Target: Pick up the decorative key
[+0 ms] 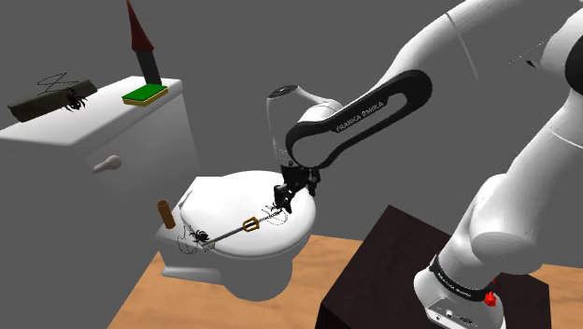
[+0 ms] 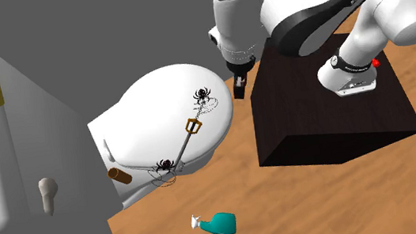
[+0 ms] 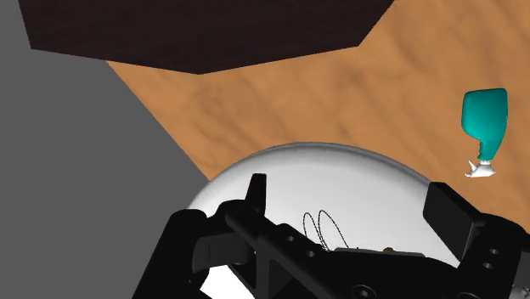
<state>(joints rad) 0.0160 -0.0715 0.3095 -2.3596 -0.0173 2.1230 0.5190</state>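
One thin key (image 1: 248, 224) lies flat on the white toilet lid (image 1: 234, 192). It looks light and stiff, with a skinny stick and a little gold square. The lid is smooth, so the key may slide. The claw (image 1: 281, 206) hangs well above the lid, off to the side of one end, fingers apart. Pinching by the gold part seems best.
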